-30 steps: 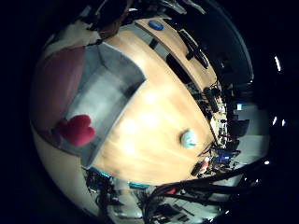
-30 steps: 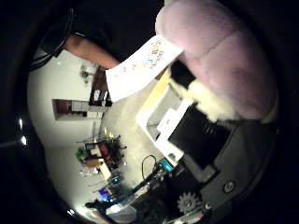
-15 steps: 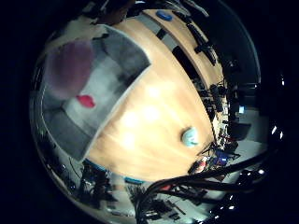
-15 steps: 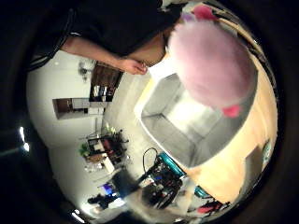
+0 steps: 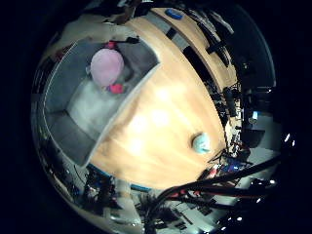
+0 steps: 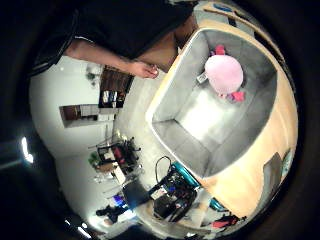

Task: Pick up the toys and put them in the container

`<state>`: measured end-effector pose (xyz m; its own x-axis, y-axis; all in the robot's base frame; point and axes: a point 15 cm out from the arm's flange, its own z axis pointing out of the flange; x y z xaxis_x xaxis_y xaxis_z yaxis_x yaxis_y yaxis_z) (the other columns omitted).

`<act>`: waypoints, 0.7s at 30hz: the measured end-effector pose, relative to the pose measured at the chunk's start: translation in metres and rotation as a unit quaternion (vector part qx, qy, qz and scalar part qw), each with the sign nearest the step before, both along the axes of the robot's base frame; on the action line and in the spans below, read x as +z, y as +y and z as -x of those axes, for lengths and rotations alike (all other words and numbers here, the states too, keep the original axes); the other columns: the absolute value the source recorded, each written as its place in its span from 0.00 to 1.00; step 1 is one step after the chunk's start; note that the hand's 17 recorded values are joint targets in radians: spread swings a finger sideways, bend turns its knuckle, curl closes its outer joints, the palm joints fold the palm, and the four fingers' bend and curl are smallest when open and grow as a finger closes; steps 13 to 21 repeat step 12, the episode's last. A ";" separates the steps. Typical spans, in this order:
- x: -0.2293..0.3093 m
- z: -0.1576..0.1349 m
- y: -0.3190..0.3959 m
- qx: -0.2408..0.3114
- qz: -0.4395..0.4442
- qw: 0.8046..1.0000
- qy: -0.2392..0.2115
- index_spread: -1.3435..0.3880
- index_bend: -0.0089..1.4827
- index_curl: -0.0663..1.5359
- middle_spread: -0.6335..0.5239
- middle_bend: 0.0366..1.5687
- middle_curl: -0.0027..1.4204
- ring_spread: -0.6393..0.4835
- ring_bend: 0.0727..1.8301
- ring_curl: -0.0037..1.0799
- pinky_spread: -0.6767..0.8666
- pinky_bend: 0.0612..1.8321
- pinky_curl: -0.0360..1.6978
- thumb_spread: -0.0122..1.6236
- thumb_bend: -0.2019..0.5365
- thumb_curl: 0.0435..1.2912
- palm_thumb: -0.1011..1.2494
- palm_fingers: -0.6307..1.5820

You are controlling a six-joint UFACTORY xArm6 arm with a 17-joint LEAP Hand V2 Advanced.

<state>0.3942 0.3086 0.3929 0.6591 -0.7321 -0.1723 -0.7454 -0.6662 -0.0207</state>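
Observation:
A pink plush toy [image 6: 224,73] with small red feet lies on the floor of the grey fabric container [image 6: 172,100], close to one end wall. The container stands on the wooden table [image 5: 161,122], at its edge. A small teal toy [image 5: 201,142] sits alone on the tabletop, well away from the container. Both palm views look down on the container from some height. Grey parts of my hand show at the edge of the thumb side view.
A blue object [image 5: 174,13] lies on a separate wooden desk, across a gap from the table. Dark desks with screens [image 5: 229,92] run along the table's long side. Beside the container's side of the table, boxes and equipment [image 6: 170,192] stand on the floor.
A second ago the pink toy filled the thumb side view, close to the palm. It has since left the palm and now lies in the container, small and far below.

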 end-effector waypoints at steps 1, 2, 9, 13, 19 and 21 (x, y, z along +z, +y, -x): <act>0.000 0.000 0.000 0.000 0.000 1.000 0.001 0.51 0.11 0.27 0.53 0.16 0.30 0.72 0.31 0.25 0.77 0.56 0.18 0.48 0.23 0.21 0.09 0.34; 0.000 0.000 -0.001 -0.001 0.001 1.000 0.001 0.51 0.12 0.27 0.53 0.16 0.29 0.72 0.31 0.25 0.77 0.56 0.18 0.48 0.23 0.21 0.09 0.34; -0.002 0.001 -0.003 -0.002 0.004 1.000 0.005 0.51 0.12 0.25 0.53 0.16 0.28 0.70 0.31 0.25 0.78 0.54 0.16 0.49 0.23 0.21 0.11 0.35; -0.002 0.001 -0.003 -0.002 0.004 1.000 0.005 0.51 0.12 0.25 0.53 0.16 0.28 0.69 0.32 0.25 0.77 0.53 0.15 0.49 0.23 0.21 0.11 0.36; -0.002 0.001 -0.003 -0.002 0.004 1.000 0.005 0.51 0.12 0.25 0.53 0.16 0.28 0.69 0.32 0.25 0.77 0.53 0.15 0.49 0.23 0.21 0.11 0.36; -0.002 0.001 -0.003 -0.002 0.004 1.000 0.005 0.51 0.12 0.25 0.53 0.16 0.28 0.69 0.32 0.25 0.77 0.53 0.15 0.49 0.23 0.21 0.11 0.36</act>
